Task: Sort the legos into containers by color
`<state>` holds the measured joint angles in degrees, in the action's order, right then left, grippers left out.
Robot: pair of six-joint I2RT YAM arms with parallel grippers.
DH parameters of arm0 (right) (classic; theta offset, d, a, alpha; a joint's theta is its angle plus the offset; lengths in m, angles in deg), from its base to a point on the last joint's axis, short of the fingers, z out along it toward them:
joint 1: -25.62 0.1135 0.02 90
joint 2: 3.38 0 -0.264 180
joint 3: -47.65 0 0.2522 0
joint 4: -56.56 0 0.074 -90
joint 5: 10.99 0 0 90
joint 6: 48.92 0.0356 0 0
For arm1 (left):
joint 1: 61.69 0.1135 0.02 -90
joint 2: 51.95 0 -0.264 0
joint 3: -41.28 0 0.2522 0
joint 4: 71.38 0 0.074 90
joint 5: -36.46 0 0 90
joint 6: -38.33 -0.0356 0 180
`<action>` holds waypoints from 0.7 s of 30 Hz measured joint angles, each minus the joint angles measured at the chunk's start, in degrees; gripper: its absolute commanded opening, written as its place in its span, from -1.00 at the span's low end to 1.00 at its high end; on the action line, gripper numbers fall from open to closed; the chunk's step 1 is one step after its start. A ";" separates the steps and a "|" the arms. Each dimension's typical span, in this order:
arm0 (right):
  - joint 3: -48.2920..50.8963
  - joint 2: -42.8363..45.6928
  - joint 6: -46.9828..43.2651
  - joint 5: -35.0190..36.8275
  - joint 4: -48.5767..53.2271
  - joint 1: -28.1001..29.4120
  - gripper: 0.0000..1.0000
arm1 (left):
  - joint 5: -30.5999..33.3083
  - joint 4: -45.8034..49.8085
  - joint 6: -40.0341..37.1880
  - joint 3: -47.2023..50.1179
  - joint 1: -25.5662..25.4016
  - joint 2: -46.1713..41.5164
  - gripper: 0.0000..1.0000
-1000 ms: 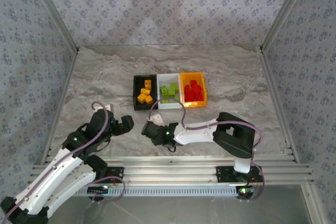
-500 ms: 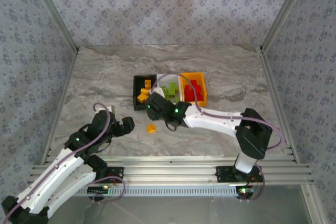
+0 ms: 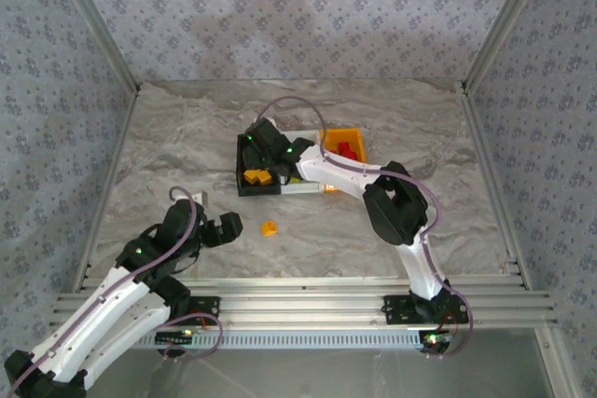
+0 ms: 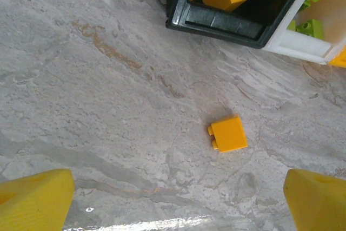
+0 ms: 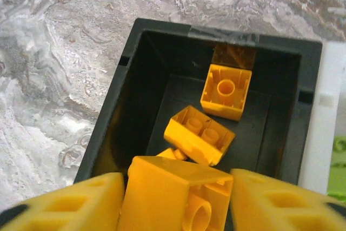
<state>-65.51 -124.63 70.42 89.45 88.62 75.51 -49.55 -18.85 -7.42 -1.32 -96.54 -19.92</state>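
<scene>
Table [image 3: 168,137], grey marbled top. Far centre: three joined containers [image 3: 240,172], black, white, orange-yellow from left. Near the black one, on its near side: one loose orange-yellow lego [image 3: 269,227].

Three bins [image 3: 347,131] in a row on the table [image 3: 420,118], one loose brick [image 3: 270,227] before them.
My right gripper [image 5: 177,204] hangs over the left bin [image 5: 116,106], a held brick [image 5: 162,179] between its fingers, other bricks [image 5: 200,133] inside below; my left gripper [image 3: 224,226] sits left of the loose brick.
</scene>
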 measured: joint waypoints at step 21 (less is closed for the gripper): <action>26.71 22.36 2.36 -0.44 -2.08 11.02 0.85 | 2.08 1.97 -0.09 -3.26 0.37 -2.05 0.99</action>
<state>-38.80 -102.27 72.78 89.01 86.55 86.52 -47.47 -16.88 -7.51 -4.58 -96.17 -21.98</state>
